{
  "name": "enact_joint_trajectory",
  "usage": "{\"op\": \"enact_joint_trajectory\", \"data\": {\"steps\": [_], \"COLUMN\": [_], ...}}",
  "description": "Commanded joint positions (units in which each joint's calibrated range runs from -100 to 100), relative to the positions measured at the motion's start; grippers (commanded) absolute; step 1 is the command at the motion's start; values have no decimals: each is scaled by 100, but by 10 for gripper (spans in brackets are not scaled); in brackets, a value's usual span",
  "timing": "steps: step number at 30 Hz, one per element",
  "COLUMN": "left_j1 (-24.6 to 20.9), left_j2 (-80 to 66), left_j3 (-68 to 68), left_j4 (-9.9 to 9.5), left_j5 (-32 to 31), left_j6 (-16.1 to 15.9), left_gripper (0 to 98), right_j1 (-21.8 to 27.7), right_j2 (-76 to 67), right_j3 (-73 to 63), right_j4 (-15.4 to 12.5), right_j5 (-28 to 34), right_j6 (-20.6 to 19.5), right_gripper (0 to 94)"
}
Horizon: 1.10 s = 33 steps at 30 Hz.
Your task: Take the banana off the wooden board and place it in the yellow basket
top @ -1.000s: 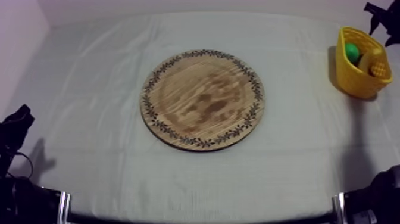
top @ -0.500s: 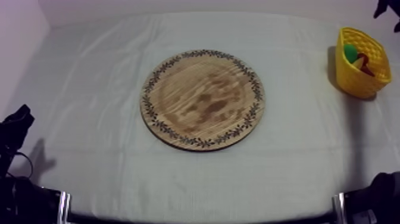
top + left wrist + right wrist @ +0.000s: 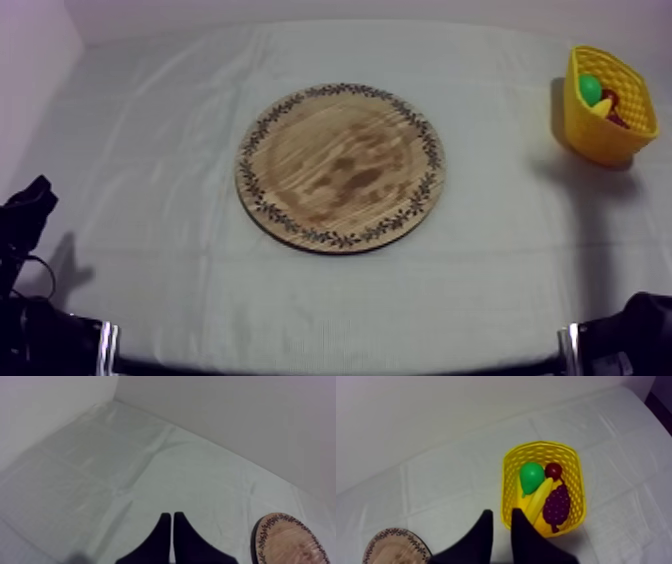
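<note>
Banana (image 3: 538, 503) in yellow basket (image 3: 542, 447), partly hidden

Top view high, slanting down over table (image 3: 150, 120); wrist views look forward, all sharing wooden board (image 3: 340, 165).

The bench (image 3: 150, 130) is covered in grey-white cloth, matt, with soft fold creases. The round board (image 3: 340, 167) is wood with visible grain, darker blotches and a low sheen; you can see a dark leaf pattern on its rim. The yellow basket (image 3: 600, 125) looks like plastic, its walls an open lattice. The pear (image 3: 531, 476), banana (image 3: 538, 503), grapes (image 3: 557, 505) and small red fruit (image 3: 553, 470) look like smooth moulded plastic. The fingers (image 3: 162, 531) of the left gripper (image 3: 171, 514) and right gripper (image 3: 501, 511) are black and matt.
</note>
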Motion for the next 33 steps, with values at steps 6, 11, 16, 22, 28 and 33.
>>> {"op": "enact_joint_trajectory", "data": {"steps": [6,11,16,22,28,33], "left_j1": [-1,-1,-1,-1,-1,-1], "left_j2": [4,4,4,4,4,4], "left_j3": [0,0,0,0,0,0], "left_j4": [-2,-2,-2,-2,-2,-2], "left_j5": [0,0,0,0,0,0], "left_j6": [1,1,1,1,1,1], "left_gripper": [1,1,1,1,1,1], "right_j1": [-386,-639,-730,-872,-1057,-1167], "right_j2": [-2021,-3260,-4271,-5221,-5926,-6353], "right_j3": [1980,3444,4943,6329,7168,7699], "right_j4": [56,67,53,-83,-144,-49], "right_j5": [-803,-1355,-2017,-2575,-2631,-2681], "right_j6": [10,31,138,378,499,461], "right_gripper": [12,3,2,2,2,2]}}
